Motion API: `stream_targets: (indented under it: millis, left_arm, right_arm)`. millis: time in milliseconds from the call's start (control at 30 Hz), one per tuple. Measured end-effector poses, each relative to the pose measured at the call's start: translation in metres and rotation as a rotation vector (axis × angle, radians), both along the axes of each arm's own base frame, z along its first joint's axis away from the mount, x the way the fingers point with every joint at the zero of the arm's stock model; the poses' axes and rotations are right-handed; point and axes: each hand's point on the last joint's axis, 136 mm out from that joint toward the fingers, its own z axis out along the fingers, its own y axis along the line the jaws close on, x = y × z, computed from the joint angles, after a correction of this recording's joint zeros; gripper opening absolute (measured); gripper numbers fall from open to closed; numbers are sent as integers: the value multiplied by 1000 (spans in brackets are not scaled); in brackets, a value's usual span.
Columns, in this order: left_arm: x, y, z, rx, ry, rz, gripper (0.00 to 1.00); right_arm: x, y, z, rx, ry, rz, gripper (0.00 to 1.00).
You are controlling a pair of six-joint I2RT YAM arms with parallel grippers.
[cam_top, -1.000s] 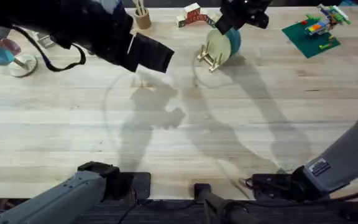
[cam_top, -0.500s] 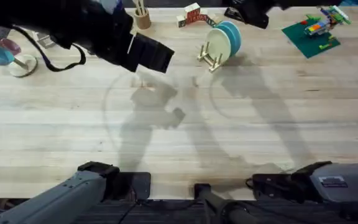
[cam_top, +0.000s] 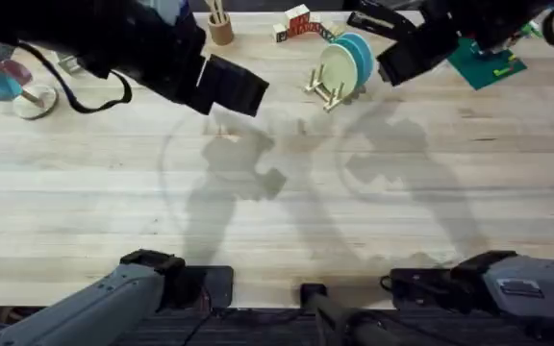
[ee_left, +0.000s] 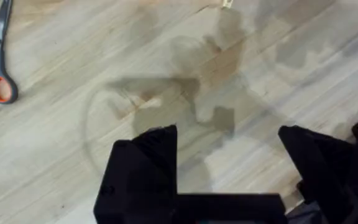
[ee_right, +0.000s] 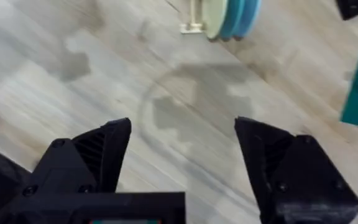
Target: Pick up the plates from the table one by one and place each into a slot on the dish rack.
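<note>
Near the table's far edge, you see three plates standing in the dish rack, toy blocks behind, both grippers spread wide and empty above bare wood.

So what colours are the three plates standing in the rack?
One plate is cream, one teal, one lighter blue; clearest in the right wrist view.

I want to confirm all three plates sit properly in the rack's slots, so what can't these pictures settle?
- Overhead: the dish rack pegs behind the cream plate are hidden; slot seating is unreadable.
- Overhead: the teal and lighter blue plates are mostly covered by the cream one.
- Right wrist: all three plates are cut off by the picture's edge.
</note>
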Motion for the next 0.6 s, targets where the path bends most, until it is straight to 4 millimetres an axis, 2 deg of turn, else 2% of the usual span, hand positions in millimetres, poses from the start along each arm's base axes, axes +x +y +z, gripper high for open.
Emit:
stream_targets:
  millis: [133, 300, 367, 600]
  left_arm:
    - [-2, 0, -1, 2, 11, 0, 993]
    - [-2, 0, -1, 2, 12, 0, 993]
    - [-2, 0, -1, 2, 12, 0, 993]
    - [-2, 0, -1, 2, 12, 0, 993]
  right_arm:
    - [3, 10, -5, 60, 0, -11, 996]
    - [-4, 12, -40, 59, 91, -32, 995]
    - [-6, 12, -48, 56, 116, -36, 995]
    - [-6, 13, -49, 61, 117, -44, 995]
